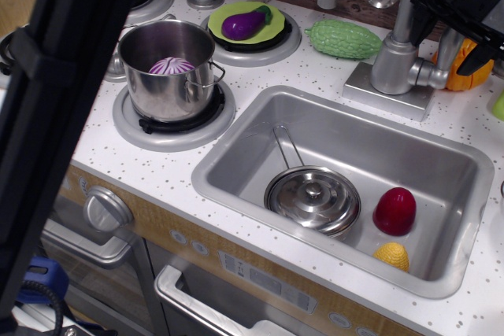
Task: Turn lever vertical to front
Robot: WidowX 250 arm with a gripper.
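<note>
The lever (446, 53) is a short silver-grey paddle standing upright, joined by a stubby side arm (429, 75) to the tap's round body (394, 68) at the back right of the sink. My black gripper (452, 33) hangs at the top right, just above and around the lever's upper end. Its jaws look spread, one finger (427, 9) left of the paddle and the other (478, 57) to its right. The paddle's tip is partly hidden by the gripper. I cannot tell if a finger touches it.
The steel sink (236, 186) holds a lidded pan (313, 198), a red object (394, 210) and a yellow one (391, 256). A green gourd (344, 38) lies left of the tap, an orange object (465, 75) behind the lever. A pot (169, 76) stands on the stove; a black pole (55, 116) blocks the left.
</note>
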